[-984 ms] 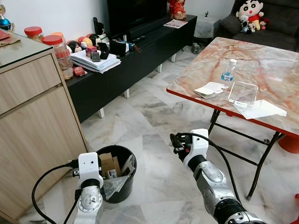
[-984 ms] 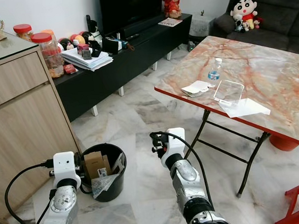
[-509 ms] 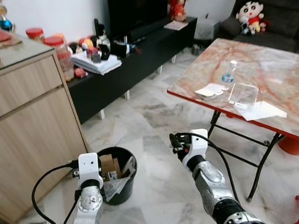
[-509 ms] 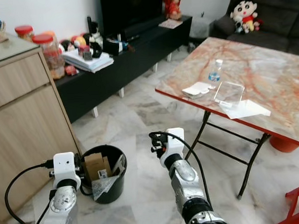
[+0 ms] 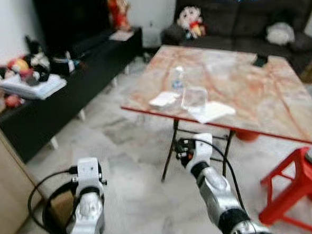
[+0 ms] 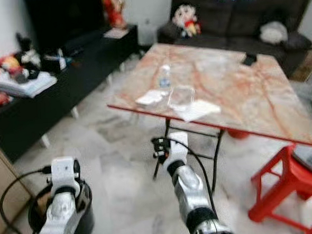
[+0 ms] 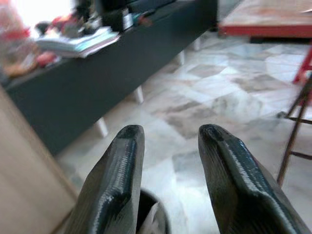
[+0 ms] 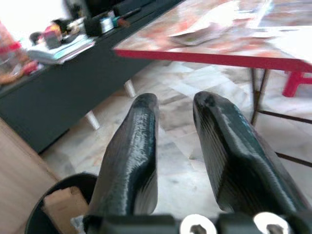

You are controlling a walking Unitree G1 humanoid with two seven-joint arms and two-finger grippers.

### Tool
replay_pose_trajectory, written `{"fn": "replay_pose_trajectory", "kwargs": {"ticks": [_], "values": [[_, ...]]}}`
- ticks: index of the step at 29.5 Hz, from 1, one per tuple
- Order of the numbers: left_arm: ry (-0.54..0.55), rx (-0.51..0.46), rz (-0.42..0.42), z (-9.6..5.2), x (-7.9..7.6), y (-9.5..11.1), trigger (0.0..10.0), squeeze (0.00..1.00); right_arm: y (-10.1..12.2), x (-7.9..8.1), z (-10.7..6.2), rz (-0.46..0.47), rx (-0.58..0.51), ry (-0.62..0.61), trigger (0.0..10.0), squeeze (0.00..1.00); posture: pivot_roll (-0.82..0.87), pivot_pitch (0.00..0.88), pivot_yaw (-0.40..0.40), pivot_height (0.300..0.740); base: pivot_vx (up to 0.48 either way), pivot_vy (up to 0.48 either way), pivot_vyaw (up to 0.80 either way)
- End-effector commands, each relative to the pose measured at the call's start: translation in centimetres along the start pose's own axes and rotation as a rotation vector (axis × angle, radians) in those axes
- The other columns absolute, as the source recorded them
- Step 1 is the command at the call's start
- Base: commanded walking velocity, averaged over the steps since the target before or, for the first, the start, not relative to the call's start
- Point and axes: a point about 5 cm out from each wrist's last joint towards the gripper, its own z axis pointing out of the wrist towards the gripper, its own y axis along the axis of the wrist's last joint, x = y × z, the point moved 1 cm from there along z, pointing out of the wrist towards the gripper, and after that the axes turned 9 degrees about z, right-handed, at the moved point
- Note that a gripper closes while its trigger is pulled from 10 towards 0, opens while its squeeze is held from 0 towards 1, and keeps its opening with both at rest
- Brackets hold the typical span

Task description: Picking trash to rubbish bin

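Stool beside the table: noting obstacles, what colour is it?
Red stool, clearest in the right eye view.

Open marble floor (image 5: 131, 145) lies ahead of both grippers. The marble-top table (image 5: 239, 85), carrying loose items near its red edge, stands ahead of the right gripper (image 5: 182, 149). Red stool (image 5: 298, 185) off its right. Black bin (image 6: 82, 214) below the left gripper (image 7: 168, 134).

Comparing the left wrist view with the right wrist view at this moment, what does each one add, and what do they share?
Left wrist view adds the left gripper, fingers apart, and a red stool leg. Right wrist view adds the right gripper, papers on the table, and cardboard in the rubbish bin. Both share the black TV cabinet, its paper stack and the marble floor.
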Motion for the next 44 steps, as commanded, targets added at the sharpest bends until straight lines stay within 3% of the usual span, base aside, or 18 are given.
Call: {"fn": "replay_pose_trajectory", "kwargs": {"ticks": [1,8,16,30,39,44], "values": [[-0.024,-0.007,-0.01,-0.14,-0.91,0.31,10.0,0.0,0.73,-0.87,-0.15,-0.004,-0.028,-0.026,10.0,0.0,-0.01,0.0,-0.05,0.74,0.0,0.0,0.0],[-0.021,0.0,-0.012,-0.16,-0.86,0.27,10.0,0.0,0.27,-0.44,-0.14,0.002,-0.014,-0.015,10.0,0.0,0.0,0.0,-0.054,0.74,0.0,0.0,-0.12],[-0.019,-0.018,-0.014,-0.12,-0.8,0.55,10.0,0.0,0.36,-0.22,0.03,0.003,-0.011,-0.01,10.0,0.0,0.0,0.0,-0.059,0.74,0.0,0.0,-0.76],[-0.004,0.002,-0.026,0.04,-0.79,0.52,10.0,0.0,0.92,-0.08,0.24,-0.045,-0.021,0.009,10.0,0.0,-0.01,0.0,-0.064,0.74,0.083,0.0,0.0],[0.002,0.009,-0.026,0.04,-0.69,0.42,10.0,0.0,0.78,0.01,0.31,-0.059,-0.005,0.006,10.0,0.0,-0.01,0.0,-0.066,0.74,0.304,0.0,0.73],[0.003,0.01,-0.027,0.03,-0.7,0.4,10.0,0.0,0.82,-0.13,0.28,-0.034,-0.013,-0.003,10.0,0.0,-0.01,0.0,-0.069,0.74,0.302,0.0,0.0]]}}
